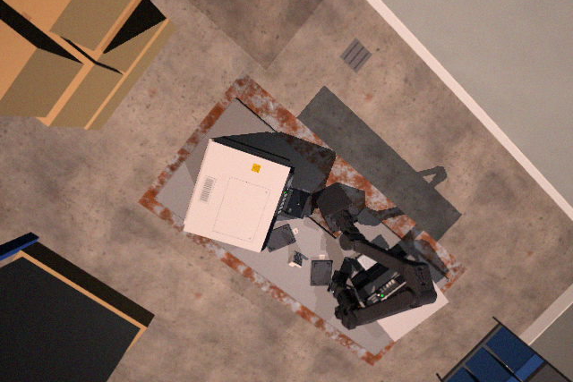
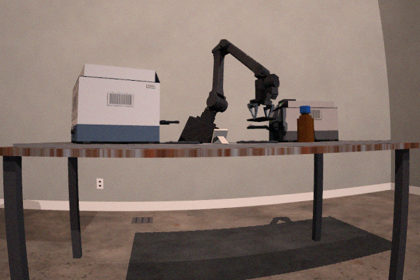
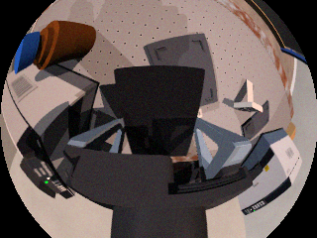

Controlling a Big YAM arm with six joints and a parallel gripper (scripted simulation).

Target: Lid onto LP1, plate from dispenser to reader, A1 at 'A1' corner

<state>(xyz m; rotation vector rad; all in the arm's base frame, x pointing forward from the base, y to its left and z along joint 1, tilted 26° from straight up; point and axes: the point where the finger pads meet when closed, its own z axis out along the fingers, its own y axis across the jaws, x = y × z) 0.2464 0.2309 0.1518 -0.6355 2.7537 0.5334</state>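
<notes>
My gripper (image 2: pixel 260 117) (image 3: pixel 159 120) hangs just left of the dispenser (image 2: pixel 323 124) (image 3: pixel 35 101), above its stage. It is shut on the dark flat lid (image 2: pixel 250 119) (image 3: pixel 158 94), which spans from one finger to the other and lies level. Just below the lid, a dark flat plate (image 2: pixel 254 126) rests on the dispenser's stage. The reader (image 1: pixel 238 192) (image 2: pixel 115 106) (image 3: pixel 277 166) is the big white box at the left, with its small dark stage (image 1: pixel 295 202) (image 2: pixel 168 122) sticking out toward the arm. Two dark square bench nests (image 1: pixel 280 236) (image 1: pixel 320 272) lie between the machines; I cannot read their names.
A brown capped bottle (image 2: pixel 305 128) (image 3: pixel 64 37) with a blue cap stands in front of the dispenser, close to the right of my gripper. A small white sign block (image 1: pixel 295 258) (image 2: pixel 220 138) stands mid-bench. The arm's base (image 2: pixel 196 131) sits behind it.
</notes>
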